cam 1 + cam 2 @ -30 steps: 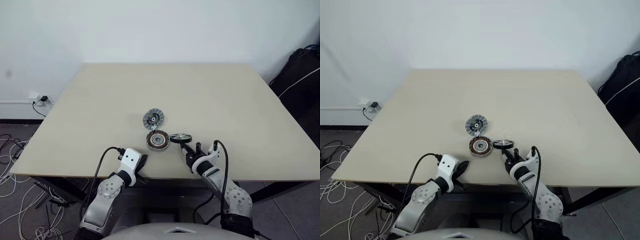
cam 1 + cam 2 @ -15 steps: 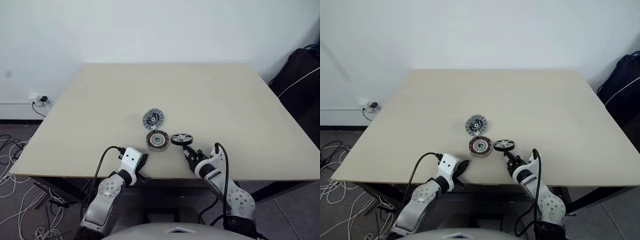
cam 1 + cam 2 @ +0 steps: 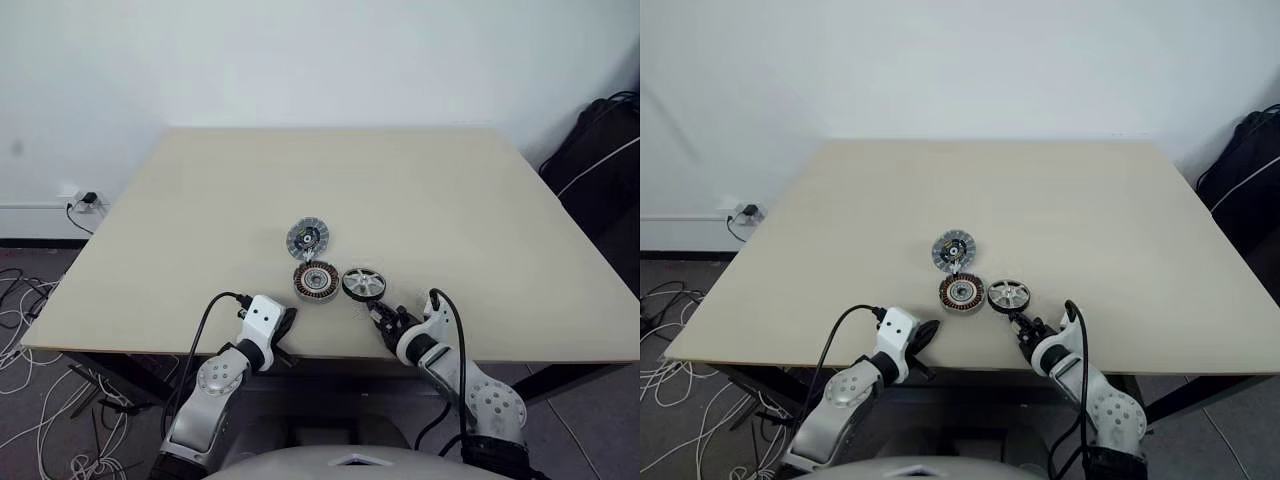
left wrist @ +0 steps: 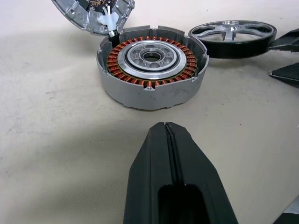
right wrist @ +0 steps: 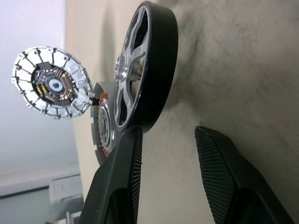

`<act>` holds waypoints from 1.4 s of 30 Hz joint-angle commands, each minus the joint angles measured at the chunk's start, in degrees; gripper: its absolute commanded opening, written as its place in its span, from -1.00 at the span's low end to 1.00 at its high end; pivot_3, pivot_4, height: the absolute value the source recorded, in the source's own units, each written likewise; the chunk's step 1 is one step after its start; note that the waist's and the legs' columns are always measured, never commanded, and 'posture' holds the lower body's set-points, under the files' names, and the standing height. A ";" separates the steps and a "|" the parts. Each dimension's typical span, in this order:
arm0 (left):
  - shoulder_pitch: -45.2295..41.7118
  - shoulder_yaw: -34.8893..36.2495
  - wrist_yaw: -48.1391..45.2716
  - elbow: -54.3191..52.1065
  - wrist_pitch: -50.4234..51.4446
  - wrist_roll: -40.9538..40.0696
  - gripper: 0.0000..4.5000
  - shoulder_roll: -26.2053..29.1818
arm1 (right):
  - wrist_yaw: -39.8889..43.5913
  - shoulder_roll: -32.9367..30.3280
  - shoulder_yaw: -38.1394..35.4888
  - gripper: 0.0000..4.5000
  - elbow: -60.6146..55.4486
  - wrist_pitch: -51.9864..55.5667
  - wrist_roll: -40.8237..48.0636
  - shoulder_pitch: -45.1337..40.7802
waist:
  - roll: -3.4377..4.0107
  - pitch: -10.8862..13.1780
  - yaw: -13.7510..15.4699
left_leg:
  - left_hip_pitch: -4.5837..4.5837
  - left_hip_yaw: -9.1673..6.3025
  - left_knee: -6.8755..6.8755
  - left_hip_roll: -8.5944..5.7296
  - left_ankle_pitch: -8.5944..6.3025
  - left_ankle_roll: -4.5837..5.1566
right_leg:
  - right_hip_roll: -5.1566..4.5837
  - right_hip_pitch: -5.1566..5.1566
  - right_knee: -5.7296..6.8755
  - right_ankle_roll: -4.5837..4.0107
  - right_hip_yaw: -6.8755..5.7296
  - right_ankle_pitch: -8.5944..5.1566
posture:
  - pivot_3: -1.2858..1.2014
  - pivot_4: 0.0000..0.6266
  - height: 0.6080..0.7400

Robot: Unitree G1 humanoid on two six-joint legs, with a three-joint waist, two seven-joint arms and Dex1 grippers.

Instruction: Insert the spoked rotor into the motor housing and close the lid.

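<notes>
Jaws on the right gripper [image 5: 168, 172] stood apart with nothing between them, the two black fingers [image 5: 217, 163] splayed just short of the spoked rotor [image 3: 362, 283]; the left gripper [image 4: 167, 135] had its fingers pressed together on nothing. That rotor lay tilted on the table [image 3: 200, 200], its open spoked face turned up and its hub axis leaning, dark rim outermost and silver spokes inside. From the right wrist camera one finger appeared almost at the rim, though whether it touched could not be told. Just to the rotor's left sat the motor housing [image 3: 316, 280], flat, its ring of copper windings and silver centre facing up; the two rims were side by side, very close. Beyond the housing, further from the robot, the lid [image 3: 306, 237] stood tilted up on its edge with its slitted face and bluish centre turned toward the robot, and a small white piece joined it to the housing's wall. The left gripper rested near the table's front edge, pointing at the housing and apart from it.

All three parts sat near the middle of the front half of the pale beige table. A plain white wall [image 3: 320, 60] rose behind it. Cables [image 3: 30, 300] trailed over the grey floor on the left beneath a wall socket [image 3: 85, 198], and a black bag [image 3: 600, 150] stood at the far right.
</notes>
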 commanded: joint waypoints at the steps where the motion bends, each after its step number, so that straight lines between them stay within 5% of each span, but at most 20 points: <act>1: -0.52 0.00 -0.11 -0.35 -0.78 0.07 -1.00 0.09 | 3.57 0.85 -0.84 -0.15 -3.25 -0.93 2.16 -0.26 | 0.01 0.00 0.00 | 0.00 0.00 0.00 0.00 0.00 0.00 | 0.00 0.00 0.00 0.02 0.00 -0.01 | 0.03 -1.00 1.00; 24: -0.82 0.09 0.07 -0.59 -0.24 0.03 -1.00 0.52 | 4.92 6.88 -2.04 -0.15 3.72 -8.29 -2.87 -6.09 | 0.06 -0.06 -0.04 | 0.01 0.00 0.00 0.00 0.00 -0.01 | 0.02 -0.02 0.00 -0.04 0.01 0.05 | 0.03 -1.00 1.00; 30: -0.52 0.06 0.17 -0.74 -0.26 0.01 -1.00 0.52 | 5.22 7.24 -2.10 -0.81 3.86 -8.55 -2.68 -6.25 | 0.08 -0.09 -0.04 | 0.01 0.00 0.00 0.00 0.00 -0.01 | 0.02 -0.02 0.01 -0.05 0.01 0.05 | 0.03 -1.00 1.00; 42: -0.01 -0.11 0.02 -0.73 -0.55 -0.16 -1.00 0.38 | 6.26 8.17 -3.95 -0.83 -1.43 -8.59 3.82 -4.85 | 0.15 -0.12 -0.03 | 0.03 0.00 -0.01 -0.01 0.00 0.00 | 0.02 -0.01 0.01 -0.05 0.02 0.05 | 0.03 -1.00 1.00</act>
